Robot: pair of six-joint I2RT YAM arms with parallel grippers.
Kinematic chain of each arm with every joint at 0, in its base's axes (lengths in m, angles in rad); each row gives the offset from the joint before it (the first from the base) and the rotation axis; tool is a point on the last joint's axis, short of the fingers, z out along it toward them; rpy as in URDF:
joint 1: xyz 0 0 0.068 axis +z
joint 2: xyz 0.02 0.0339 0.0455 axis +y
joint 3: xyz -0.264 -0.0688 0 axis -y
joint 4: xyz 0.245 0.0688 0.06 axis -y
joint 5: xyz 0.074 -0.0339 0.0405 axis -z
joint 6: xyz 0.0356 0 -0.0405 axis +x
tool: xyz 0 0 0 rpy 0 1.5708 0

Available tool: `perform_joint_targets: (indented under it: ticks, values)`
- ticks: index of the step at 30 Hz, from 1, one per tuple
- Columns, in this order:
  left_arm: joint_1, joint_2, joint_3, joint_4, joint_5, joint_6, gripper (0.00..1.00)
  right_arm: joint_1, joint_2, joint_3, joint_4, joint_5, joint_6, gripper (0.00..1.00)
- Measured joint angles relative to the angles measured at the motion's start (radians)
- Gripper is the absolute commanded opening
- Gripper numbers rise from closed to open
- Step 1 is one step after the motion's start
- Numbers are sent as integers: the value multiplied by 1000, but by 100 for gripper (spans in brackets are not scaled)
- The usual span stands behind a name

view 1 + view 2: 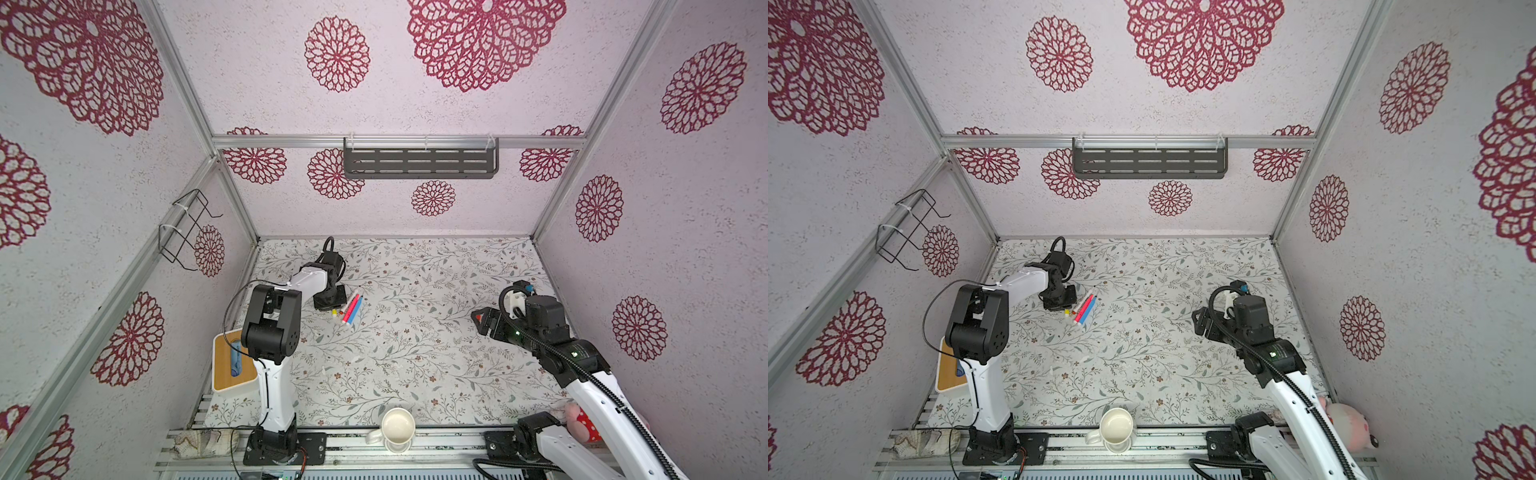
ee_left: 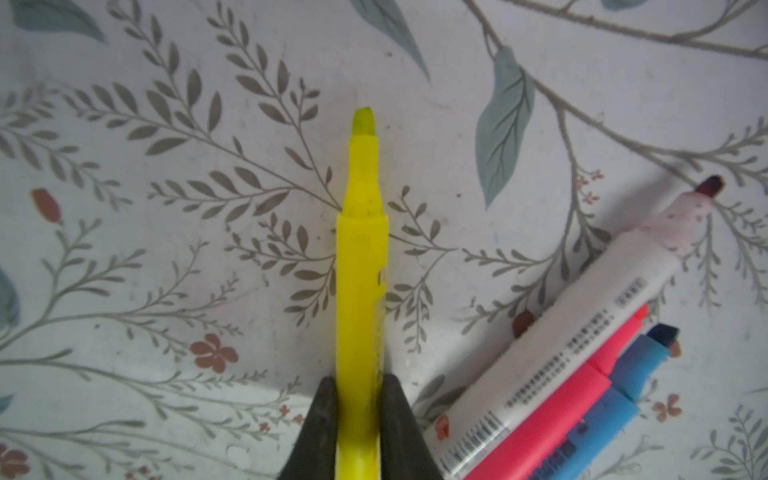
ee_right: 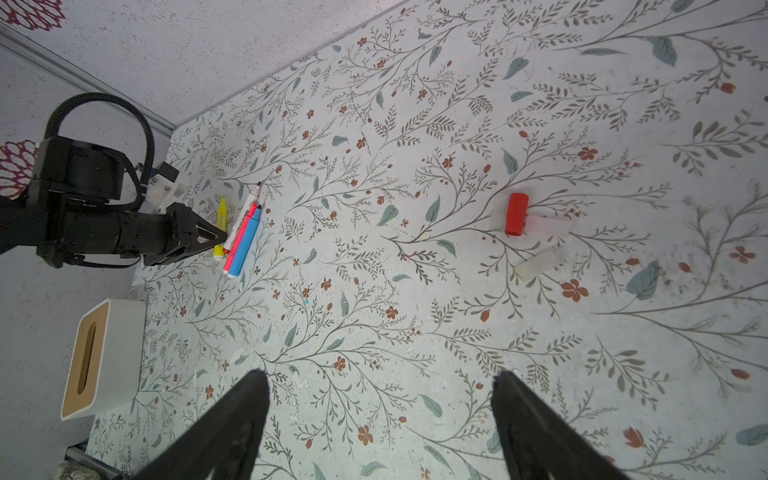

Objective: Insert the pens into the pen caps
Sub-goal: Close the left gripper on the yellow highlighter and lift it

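The uncapped yellow pen [image 2: 361, 291] lies on the floral tabletop [image 1: 436, 365], the white-and-red pen [image 2: 561, 332], pink pen [image 2: 552, 411] and blue pen [image 2: 602, 428] bunched just beside it; the red cap [image 3: 516, 214] and pale cap [image 3: 536, 264] lie well apart. My left fingers [image 2: 320, 419] pinch the yellow barrel; my right fingers [image 3: 232, 428] hang spread wide, empty.

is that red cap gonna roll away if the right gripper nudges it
Probably yes: the red cap is a short round tube lying on its side on the flat table, so a sideways nudge would likely roll it. It looks small and plastic, so probably light and apt to skid.
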Motion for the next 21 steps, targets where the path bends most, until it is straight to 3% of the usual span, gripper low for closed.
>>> perform_joint_targets:
  ticks: [12,21]
  values:
    - [-9,-89,-47,-47,8,6,9,0,-9,-13,17,-11,9,86]
    - [-73,-392,-103,-10,75,17,10,0,-8,-45,96,-133,10,86]
